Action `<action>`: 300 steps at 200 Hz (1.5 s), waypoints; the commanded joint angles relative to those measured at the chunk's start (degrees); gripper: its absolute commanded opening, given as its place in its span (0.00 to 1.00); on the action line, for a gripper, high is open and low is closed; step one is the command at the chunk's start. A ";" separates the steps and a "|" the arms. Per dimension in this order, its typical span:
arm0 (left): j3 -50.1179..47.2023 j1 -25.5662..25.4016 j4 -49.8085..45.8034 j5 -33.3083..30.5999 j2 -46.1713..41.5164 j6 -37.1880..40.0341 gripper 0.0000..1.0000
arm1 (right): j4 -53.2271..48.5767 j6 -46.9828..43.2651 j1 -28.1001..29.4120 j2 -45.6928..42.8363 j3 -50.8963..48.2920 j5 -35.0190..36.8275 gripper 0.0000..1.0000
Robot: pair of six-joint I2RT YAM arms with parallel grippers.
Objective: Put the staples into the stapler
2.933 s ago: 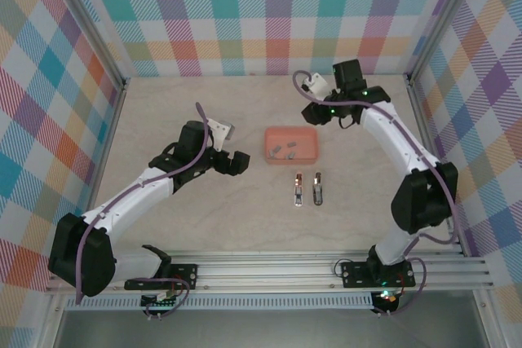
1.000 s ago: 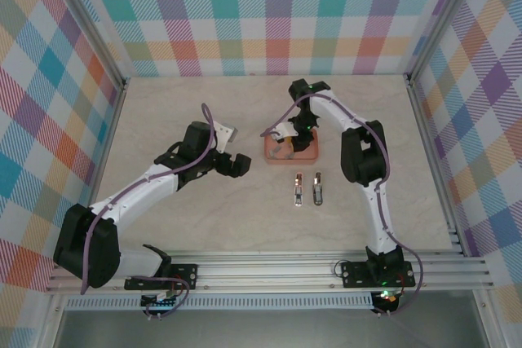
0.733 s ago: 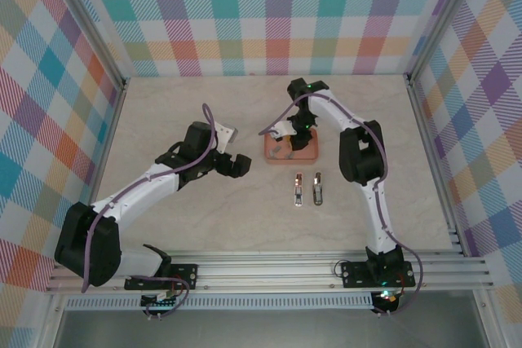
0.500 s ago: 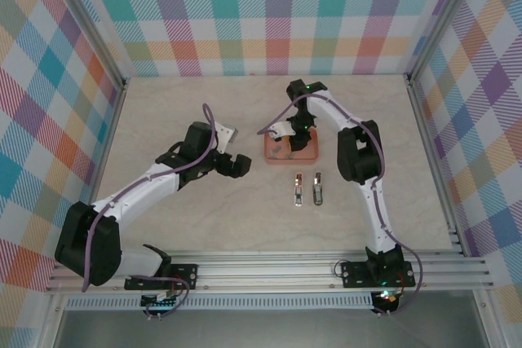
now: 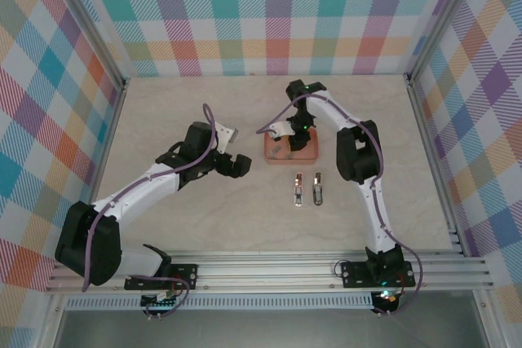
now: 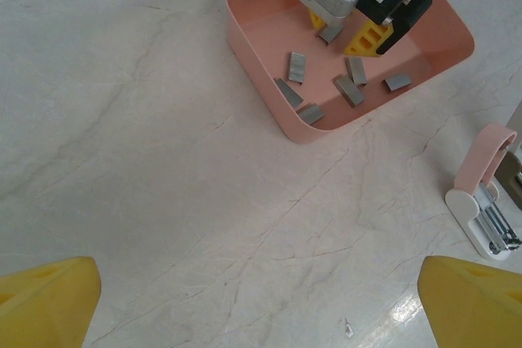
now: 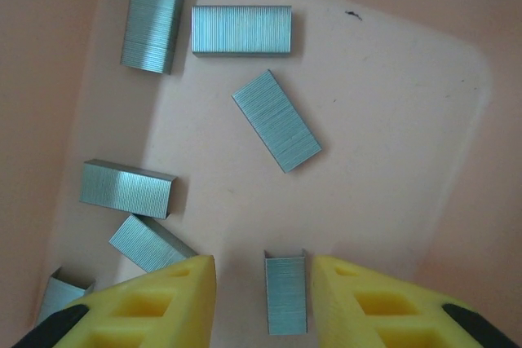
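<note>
Pale marble-pattern desk (image 5: 245,226), enclosed by plaid fabric walls (image 5: 269,14) on three sides, aluminium rail (image 5: 326,266) along the near edge.

White left arm (image 5: 139,193) reaches from the near left. Its left end effector (image 5: 236,165) hovers above bare desk, left of the tray. In the left wrist view its yellow fingertips (image 6: 45,299) sit at the two lower corners, spread wide, nothing between them.

White right arm (image 5: 371,177) folds over from the near right; the right end effector (image 5: 285,140) is down inside the coral-pink rectangular plastic tray (image 5: 311,152), at the centre of the desk.

Overhead, two slim pieces (image 5: 308,189) lie side by side just near of the tray. The left wrist view resolves one as a pink-and-white stapler (image 6: 483,201), hinged open, metal channel exposed, apart from the tray.

The overhead view barely shows the grey metal staples (image 7: 277,120). The right wrist view counts seven strips, scattered on the tray floor.

Right end effector (image 7: 265,279): jaws parted, straddling one strip without clamping it; a gap shows on one side.

Free desk lies left and near of the tray.
</note>
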 commanded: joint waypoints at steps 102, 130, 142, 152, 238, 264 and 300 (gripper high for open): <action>1.10 -0.26 0.11 1.12 1.56 0.04 1.00 | -1.15 1.76 -0.43 3.46 1.83 -0.06 0.23; 1.11 -0.26 0.11 1.06 1.83 -0.03 1.00 | -0.32 2.10 -0.35 2.66 1.83 0.36 0.21; 1.11 -0.26 0.19 1.12 1.65 -0.13 1.00 | -0.36 2.35 -0.26 1.85 1.74 0.17 0.21; 1.06 -0.26 0.28 1.23 1.54 -0.24 1.00 | -0.28 2.69 -0.26 1.12 1.66 -0.10 0.20; 1.09 -0.26 0.24 0.43 -0.36 -0.78 1.00 | 3.16 12.22 -0.17 -10.95 -2.96 -3.05 0.20; 0.98 -0.26 0.19 0.01 -1.34 -0.72 1.00 | 7.83 18.97 -0.08 -18.05 -9.30 -5.05 0.21; 0.98 -0.33 0.37 -0.05 -2.59 -1.60 1.00 | 9.77 28.63 0.74 -27.14 -16.88 -7.31 0.21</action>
